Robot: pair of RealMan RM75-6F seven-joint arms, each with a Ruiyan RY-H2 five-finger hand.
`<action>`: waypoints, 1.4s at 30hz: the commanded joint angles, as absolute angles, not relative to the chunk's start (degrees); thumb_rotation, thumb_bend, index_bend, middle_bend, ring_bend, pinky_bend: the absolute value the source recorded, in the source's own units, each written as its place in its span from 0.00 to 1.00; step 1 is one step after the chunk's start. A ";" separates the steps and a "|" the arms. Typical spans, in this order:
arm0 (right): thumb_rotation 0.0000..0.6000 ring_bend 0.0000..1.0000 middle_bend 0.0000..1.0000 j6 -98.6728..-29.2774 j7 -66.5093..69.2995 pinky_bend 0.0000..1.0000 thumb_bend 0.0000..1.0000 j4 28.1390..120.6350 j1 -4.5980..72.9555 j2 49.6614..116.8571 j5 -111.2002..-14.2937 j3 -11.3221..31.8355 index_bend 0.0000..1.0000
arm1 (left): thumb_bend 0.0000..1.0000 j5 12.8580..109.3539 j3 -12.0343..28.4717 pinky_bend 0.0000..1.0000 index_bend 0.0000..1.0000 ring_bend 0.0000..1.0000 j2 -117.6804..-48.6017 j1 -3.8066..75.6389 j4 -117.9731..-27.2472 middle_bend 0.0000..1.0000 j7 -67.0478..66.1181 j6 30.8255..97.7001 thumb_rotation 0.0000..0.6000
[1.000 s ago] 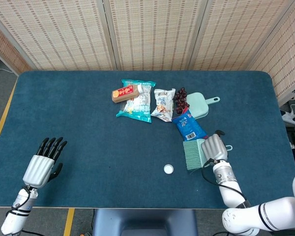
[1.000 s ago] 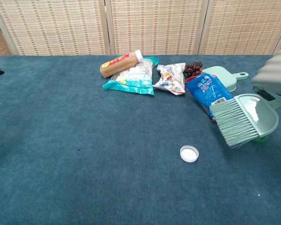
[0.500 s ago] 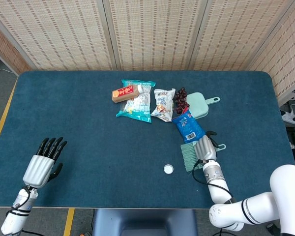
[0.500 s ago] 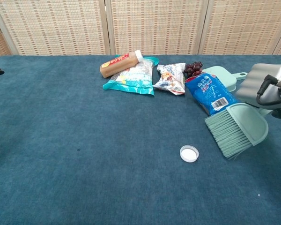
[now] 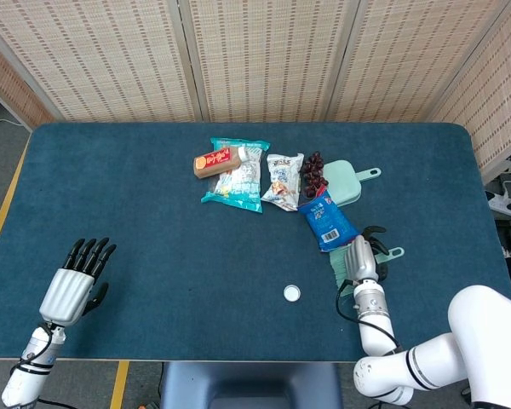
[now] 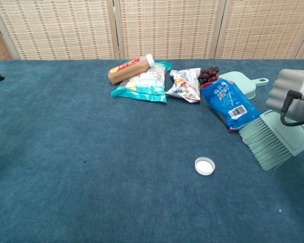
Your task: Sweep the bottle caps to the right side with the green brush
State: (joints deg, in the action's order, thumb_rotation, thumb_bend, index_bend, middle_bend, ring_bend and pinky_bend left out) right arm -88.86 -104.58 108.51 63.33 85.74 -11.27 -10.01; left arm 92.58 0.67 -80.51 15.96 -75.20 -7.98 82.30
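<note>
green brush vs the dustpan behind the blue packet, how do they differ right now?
The green brush is held by the right hand; the dustpan lies untouched on the table. The green brush has bristles pointing toward the bottle cap; the dustpan is a smooth scoop beside the grapes. Both are pale green.

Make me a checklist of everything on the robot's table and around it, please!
Surface: dark blue table, cloth-covered.
Job's things: white bottle cap lying alone; green brush to its right, bristles pointing toward it, not touching.
Clutter: orange bottle, teal snack bag, white snack bag, grapes, blue packet, green dustpan.
Hands: right hand holds the brush; left hand holds nothing, fingers apart.
Cables: black wire on the right hand.
Surroundings: woven folding screens behind.
</note>
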 commanded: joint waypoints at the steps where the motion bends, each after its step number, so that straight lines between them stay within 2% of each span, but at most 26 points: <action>1: 1.00 0.62 0.90 -89.97 -105.04 0.32 0.50 108.92 62.77 85.27 -11.04 -10.68 0.96 | 0.45 92.58 0.67 0.01 0.00 0.00 -80.51 15.96 -75.20 0.00 -7.98 82.30 1.00; 13: 1.00 0.62 0.90 -91.64 -104.43 0.32 0.50 109.78 59.45 81.15 -12.22 -15.15 0.96 | 0.45 92.58 0.67 0.02 0.00 0.00 -80.51 15.96 -75.20 0.00 -7.98 82.30 1.00; 23: 1.00 0.62 0.90 -90.24 -101.52 0.32 0.50 107.29 55.23 77.29 -14.08 -19.07 0.96 | 0.45 92.58 0.67 0.01 0.00 0.00 -80.51 15.96 -75.20 0.00 -7.98 82.30 1.00; 29: 1.00 0.62 0.90 -86.38 -89.71 0.32 0.50 111.16 53.51 71.17 -23.96 -17.46 0.96 | 0.45 92.58 0.67 0.01 0.00 0.00 -80.51 15.96 -75.20 0.00 -7.98 82.30 1.00; 33: 1.00 0.62 0.90 -83.57 -86.85 0.32 0.50 114.09 54.24 69.66 -30.27 -16.39 0.96 | 0.45 92.58 0.67 0.01 0.00 0.00 -80.51 15.96 -75.20 0.00 -7.98 82.30 1.00; 37: 1.00 0.62 0.90 -81.98 -88.36 0.32 0.50 116.28 55.79 71.87 -34.58 -14.85 0.96 | 0.45 92.58 0.67 0.01 0.00 0.00 -80.51 15.96 -75.20 0.00 -7.98 82.30 1.00; 42: 1.00 0.62 0.90 -80.21 -93.52 0.32 0.50 116.25 58.55 78.14 -35.66 -11.93 0.96 | 0.45 92.58 0.67 0.01 0.00 0.00 -80.51 15.96 -75.20 0.00 -7.98 82.30 1.00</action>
State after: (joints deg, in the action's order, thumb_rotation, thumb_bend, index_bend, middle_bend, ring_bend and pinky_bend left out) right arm -81.34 -91.14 116.01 56.99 75.44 -35.24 -13.57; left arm 92.58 0.67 -80.51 15.96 -75.20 -7.98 82.30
